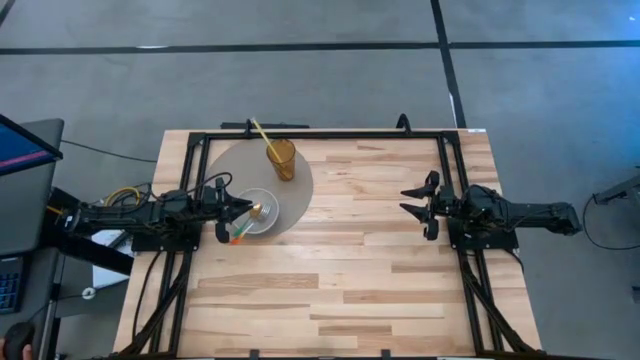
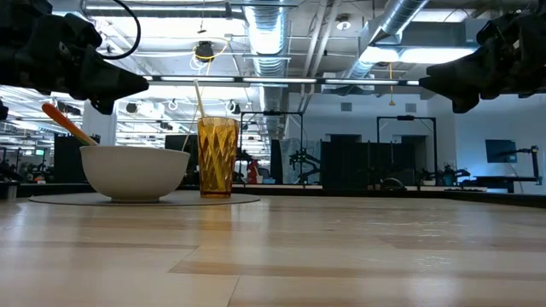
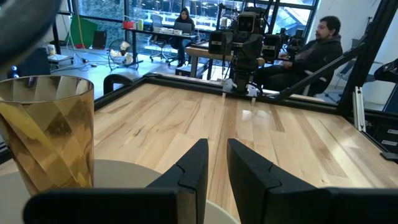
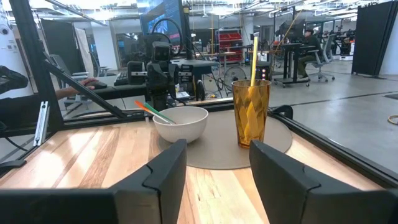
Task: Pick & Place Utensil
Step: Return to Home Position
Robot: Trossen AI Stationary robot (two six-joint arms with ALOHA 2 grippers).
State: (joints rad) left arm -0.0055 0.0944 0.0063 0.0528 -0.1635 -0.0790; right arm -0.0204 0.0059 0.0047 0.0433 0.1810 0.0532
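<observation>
Left gripper (image 1: 243,208) is raised above the rim of the gray bowl (image 1: 270,223), on the side facing its own arm. Its fingers (image 3: 198,167) are narrow, with only a slim gap between them, and hold nothing. Right gripper (image 1: 404,200) hangs over bare wood on the right half of the table, well apart from the mat. Its fingers (image 4: 166,171) are partly open and hold nothing.

Utensil positions:
- A spoon (image 1: 240,238) and a fork lie in the bowl. Their green and orange handles lean over the rim, and the orange one slants upward in the low view.
- Yellow straw (image 1: 260,131) stands tilted in the brown cup (image 1: 283,160) and projects above its rim.

Container positions:
- The bowl is white-gray, upright, and rests on the round gray mat (image 1: 297,195).
- The cup is amber, faceted and see-through. It stands upright on the same mat, near the bowl but not touching it, on the side farther from the left arm.

The mat lies on the left rear part of the wooden table (image 1: 350,290). A black frame (image 1: 330,134) runs along the table's edges. A monitor (image 1: 25,160) stands off the table's left side. In the left wrist view, a seated person (image 3: 314,53) shows beyond the table.
</observation>
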